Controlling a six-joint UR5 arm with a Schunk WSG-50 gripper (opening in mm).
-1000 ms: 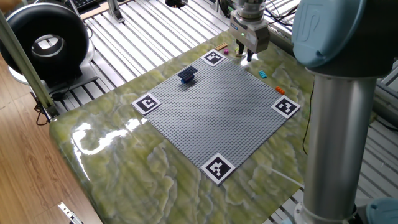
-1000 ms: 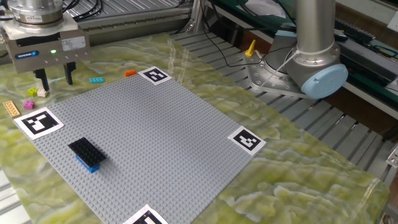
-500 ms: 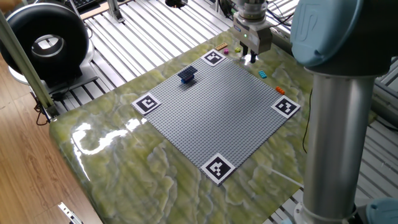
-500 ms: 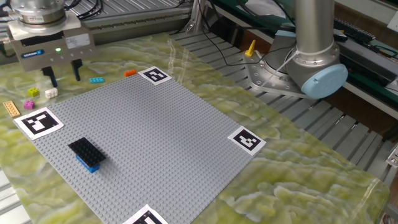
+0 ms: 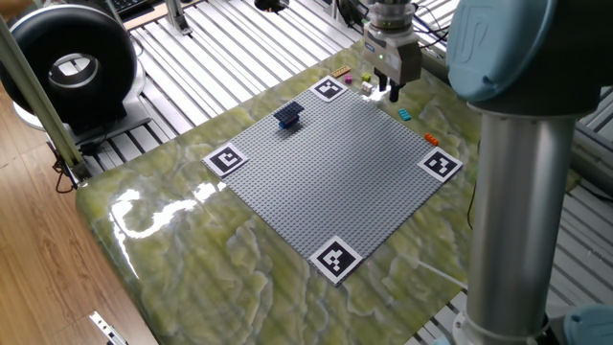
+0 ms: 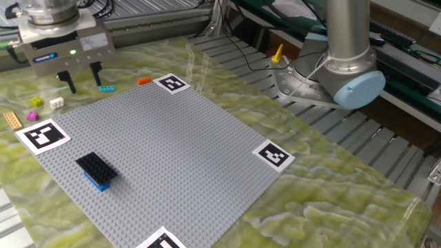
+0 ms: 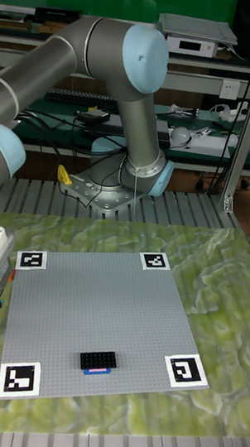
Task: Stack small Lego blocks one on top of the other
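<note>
In one fixed view: pincer (image 5: 388, 93) hanging over the far side of the table (image 5: 192, 240), jaws apart, nothing between them. Compared with a second ago, shifted along the table edge, away from the magenta block (image 5: 347, 77) and toward the cyan block (image 5: 405, 115). Probably means a new target is chosen, the cyan one, with no grasp begun yet. Orange block (image 5: 431, 140) lying further along, beside a marker square (image 5: 440, 164). On the grey baseplate (image 5: 326, 182), a dark block (image 5: 288, 116) already pressed on a blue block – one small stack, well apart from the pincer.

In the other fixed view: open jaws seen clearly, empty, tips above the bare table just off the baseplate edge. Cyan block just beside the nearer finger, not touching it as far as can be told. Left behind on the other side: a pale block (image 6: 56, 102), the magenta one with a yellowish piece beside it, and a tan plate (image 6: 12, 120). Nothing standing between pincer and cyan block – only the orange one near, so a risk of pushing it if the approach is wide.

In the tall fixed view: only the white body of the pincer at the left border, fingers cut off – cannot tell the opening here. Loose blocks nearly hidden at that edge. Dark-and-blue stack low on the baseplate, with free studs all around for the next piece.
</note>
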